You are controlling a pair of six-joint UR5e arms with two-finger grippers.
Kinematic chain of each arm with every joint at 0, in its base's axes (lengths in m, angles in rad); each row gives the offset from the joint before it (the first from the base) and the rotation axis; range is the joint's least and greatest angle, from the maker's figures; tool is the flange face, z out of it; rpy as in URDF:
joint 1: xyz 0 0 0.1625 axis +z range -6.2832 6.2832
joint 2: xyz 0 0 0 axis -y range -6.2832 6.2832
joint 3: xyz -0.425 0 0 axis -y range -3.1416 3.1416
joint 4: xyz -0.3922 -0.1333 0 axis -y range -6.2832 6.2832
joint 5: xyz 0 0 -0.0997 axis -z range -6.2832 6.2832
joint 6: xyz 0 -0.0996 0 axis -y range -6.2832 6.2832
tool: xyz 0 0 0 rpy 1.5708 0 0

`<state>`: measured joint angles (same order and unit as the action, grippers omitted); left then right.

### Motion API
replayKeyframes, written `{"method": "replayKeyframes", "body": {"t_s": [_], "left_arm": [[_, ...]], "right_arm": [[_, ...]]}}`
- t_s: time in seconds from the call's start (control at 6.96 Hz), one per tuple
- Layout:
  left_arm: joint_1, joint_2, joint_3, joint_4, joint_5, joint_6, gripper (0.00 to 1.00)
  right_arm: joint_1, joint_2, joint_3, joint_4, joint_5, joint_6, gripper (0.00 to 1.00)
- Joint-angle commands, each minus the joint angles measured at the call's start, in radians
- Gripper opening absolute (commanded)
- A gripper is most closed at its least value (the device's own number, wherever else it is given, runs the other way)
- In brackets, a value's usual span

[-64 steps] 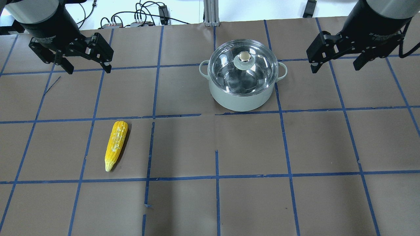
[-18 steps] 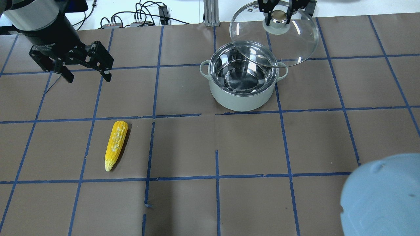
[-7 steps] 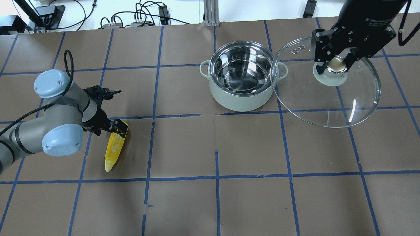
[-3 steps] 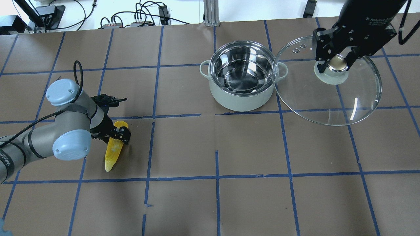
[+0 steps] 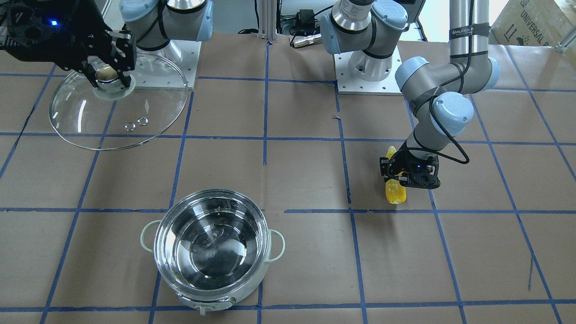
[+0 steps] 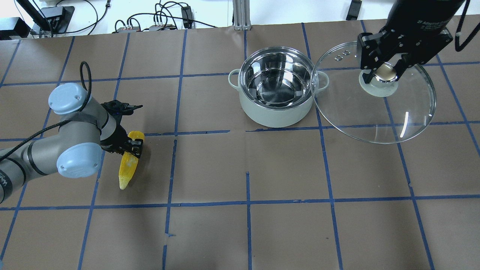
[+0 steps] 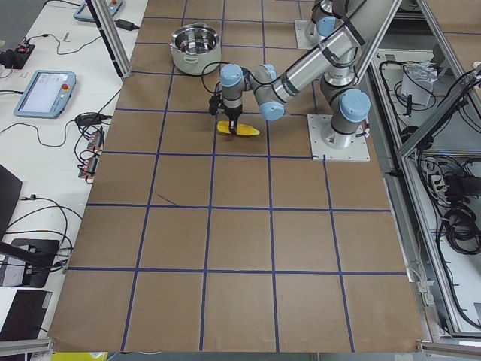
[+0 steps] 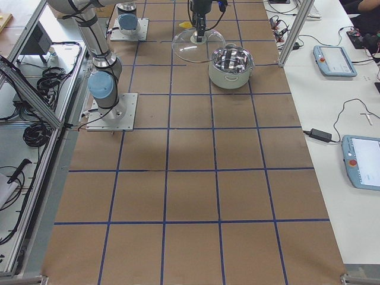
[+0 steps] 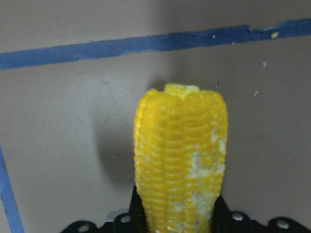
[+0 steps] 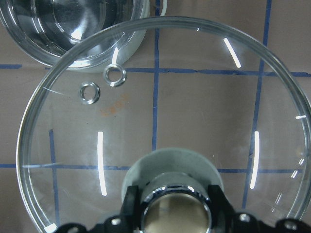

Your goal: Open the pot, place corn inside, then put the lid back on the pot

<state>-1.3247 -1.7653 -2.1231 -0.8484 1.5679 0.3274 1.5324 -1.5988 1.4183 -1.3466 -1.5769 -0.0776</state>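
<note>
The pot (image 6: 277, 107) stands open and empty at the far middle of the table, also seen in the front view as pot (image 5: 211, 288). To its right my right gripper (image 6: 385, 72) is shut on the knob of the glass lid (image 6: 408, 112), holding it level above the table. The lid (image 10: 194, 97) fills the right wrist view. At the left, my left gripper (image 6: 132, 147) is shut on the thick end of the yellow corn (image 6: 125, 172), whose pointed end reaches toward the near side. The corn (image 9: 182, 160) shows between the fingers in the left wrist view.
Brown paper with a blue tape grid (image 6: 247, 168) covers the table. Cables and small boxes (image 6: 161, 22) lie beyond the far edge. The arm bases (image 5: 369, 72) stand on white plates at the robot's side.
The right arm lifted the lid off the pot and carried it to the right. The left arm came down and shut on the corn, which has since shifted slightly toward the far side.
</note>
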Motion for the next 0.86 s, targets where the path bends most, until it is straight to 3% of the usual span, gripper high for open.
{"method": "replayKeyframes", "body": {"t_s": [0.0, 0.29, 0.72], "left_arm": [[-0.115, 0.017, 0.174, -0.18, -0.003, -0.133, 0.11], [-0.23, -0.011, 0.366, -0.323, -0.058, -0.304, 0.11], [-0.422, -0.223, 0.674, -0.34, -0.091, -0.558, 0.11]], "right_arm": [[-0.001, 0.0, 0.004, 0.0, 0.0, -0.002, 0.31], [-0.001, 0.0, 0.005, 0.0, 0.0, -0.002, 0.31], [-0.001, 0.002, 0.01, -0.008, 0.001, -0.008, 0.31]]}}
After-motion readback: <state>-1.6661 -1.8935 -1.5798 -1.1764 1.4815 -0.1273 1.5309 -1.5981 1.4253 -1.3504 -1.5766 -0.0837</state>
